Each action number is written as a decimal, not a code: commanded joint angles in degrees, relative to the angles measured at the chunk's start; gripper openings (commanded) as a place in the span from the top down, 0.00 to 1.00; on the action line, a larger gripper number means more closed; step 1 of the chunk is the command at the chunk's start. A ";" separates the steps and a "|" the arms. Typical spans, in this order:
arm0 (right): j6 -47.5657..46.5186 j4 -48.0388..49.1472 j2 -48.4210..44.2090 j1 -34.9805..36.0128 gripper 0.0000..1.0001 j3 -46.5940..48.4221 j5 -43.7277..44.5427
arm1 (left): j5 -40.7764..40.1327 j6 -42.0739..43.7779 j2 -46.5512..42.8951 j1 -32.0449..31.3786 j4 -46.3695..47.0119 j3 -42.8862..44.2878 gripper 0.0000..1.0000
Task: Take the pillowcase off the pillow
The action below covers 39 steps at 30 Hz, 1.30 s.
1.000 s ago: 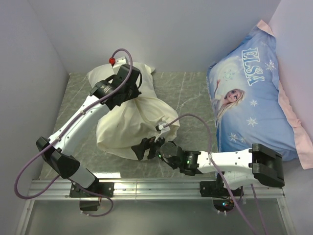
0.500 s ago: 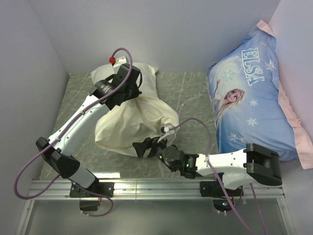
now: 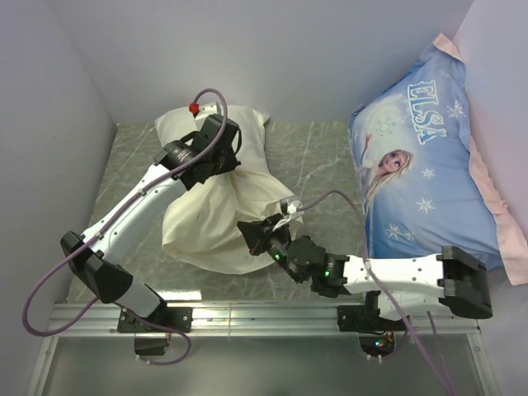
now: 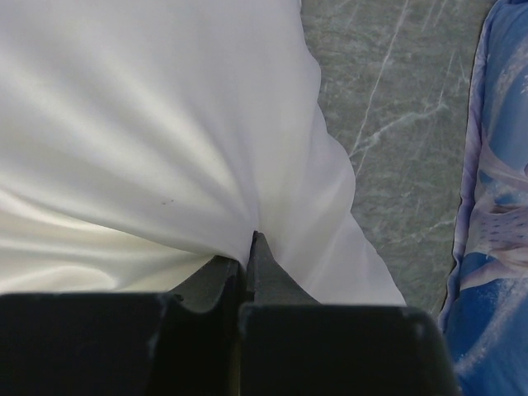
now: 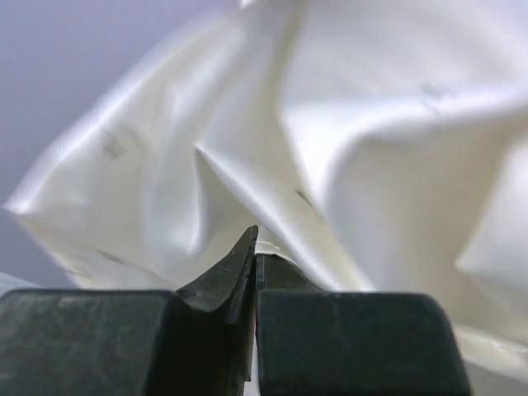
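The cream pillowcase (image 3: 210, 214) lies bunched on the left half of the marble table, bulging as if filled. The pillow itself is hidden inside it. My left gripper (image 3: 224, 169) is shut on a fold of the pillowcase near its far end. In the left wrist view the cloth (image 4: 165, 124) gathers into creases at the closed tips (image 4: 250, 239). My right gripper (image 3: 253, 234) is shut on the pillowcase at its near right edge. The right wrist view shows a thin hem of the pillowcase (image 5: 346, 140) caught between the closed tips (image 5: 256, 241).
A large blue Elsa-print pillow (image 3: 421, 165) with a pink edge leans at the right, also seen in the left wrist view (image 4: 495, 214). Grey walls close in the left and back. Bare marble table (image 3: 322, 157) lies between the two pillows. An aluminium rail (image 3: 264, 315) runs along the near edge.
My right gripper, open before, has pushed forward into the pillowcase's near edge and shut on it. The left gripper has kept its hold and barely moved.
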 commanded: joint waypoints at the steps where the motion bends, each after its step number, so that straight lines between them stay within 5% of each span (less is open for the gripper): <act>1: -2.04 -6.90 -6.02 0.55 1.00 5.95 -0.54 | 0.69 1.81 -4.09 -0.46 8.72 -2.66 1.00; 14: -5.04 -26.42 2.40 -4.90 1.00 25.12 -5.99 | 2.37 3.22 -14.45 -0.72 14.09 -17.09 0.95; 21: -4.07 -28.96 7.50 -8.24 1.00 27.40 -14.08 | -2.20 -0.56 -24.39 -0.81 14.87 -24.73 0.45; 23: -4.16 -29.32 9.25 -8.59 1.00 28.37 -16.35 | -3.34 -1.53 -27.98 -0.81 15.49 -26.49 0.40; 32: -4.77 -29.68 14.53 -14.66 1.00 33.02 -31.74 | 2.36 -1.35 -45.46 -5.20 20.32 -39.05 0.41; 39: -3.63 -31.69 21.91 -21.51 1.00 43.03 -47.03 | 9.32 -0.21 -50.32 -9.41 22.18 -46.44 0.35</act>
